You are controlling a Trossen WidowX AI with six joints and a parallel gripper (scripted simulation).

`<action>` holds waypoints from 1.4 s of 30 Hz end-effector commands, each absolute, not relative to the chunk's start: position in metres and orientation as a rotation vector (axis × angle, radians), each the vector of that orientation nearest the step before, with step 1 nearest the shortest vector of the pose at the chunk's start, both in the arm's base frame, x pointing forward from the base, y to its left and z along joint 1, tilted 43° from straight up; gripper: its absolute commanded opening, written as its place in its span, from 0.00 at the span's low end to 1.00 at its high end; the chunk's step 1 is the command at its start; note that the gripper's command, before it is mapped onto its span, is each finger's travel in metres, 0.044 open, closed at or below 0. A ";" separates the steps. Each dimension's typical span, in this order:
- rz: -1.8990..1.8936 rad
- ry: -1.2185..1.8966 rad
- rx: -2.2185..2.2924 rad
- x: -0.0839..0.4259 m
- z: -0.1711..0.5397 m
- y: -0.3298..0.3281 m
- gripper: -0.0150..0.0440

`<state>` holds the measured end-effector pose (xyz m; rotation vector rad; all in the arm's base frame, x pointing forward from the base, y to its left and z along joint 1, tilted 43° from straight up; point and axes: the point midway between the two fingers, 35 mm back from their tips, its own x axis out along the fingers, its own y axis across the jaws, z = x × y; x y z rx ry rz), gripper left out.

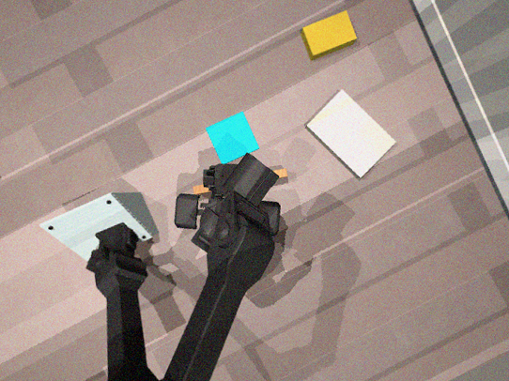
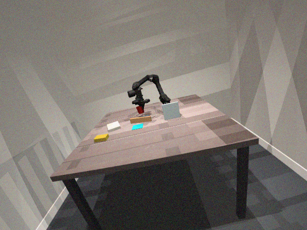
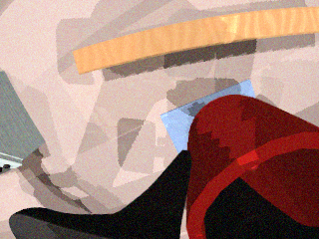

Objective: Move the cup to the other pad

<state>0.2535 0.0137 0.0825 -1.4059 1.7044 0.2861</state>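
My gripper [image 2: 141,105] [image 3: 194,158] is shut on the wall of the red cup [image 2: 140,109] [image 3: 226,117], with one finger outside and one inside. The cup hangs above the table and looks somewhat tilted in the exterior view. No marbles are visible. A light blue pad [image 3: 175,130] shows below the cup in the wrist view, partly hidden by it. The cyan pad [image 1: 233,137] [image 2: 137,126] lies bare beyond the low orange wall [image 1: 281,172] [image 2: 140,120] [image 3: 199,40]. The arm hides the cup in the top view.
A pale upright panel [image 1: 96,213] [image 2: 171,110] [image 3: 15,124] stands beside the arm. A white block [image 1: 350,132] [image 2: 113,125] and a yellow block [image 1: 329,34] [image 2: 101,137] lie on the other side of the cyan pad from the panel.
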 end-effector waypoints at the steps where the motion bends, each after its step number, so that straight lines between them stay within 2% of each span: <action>1: 0.284 1.696 -1.398 0.256 0.078 0.021 0.25; 42: 0.286 1.693 -1.394 0.273 0.020 0.088 0.25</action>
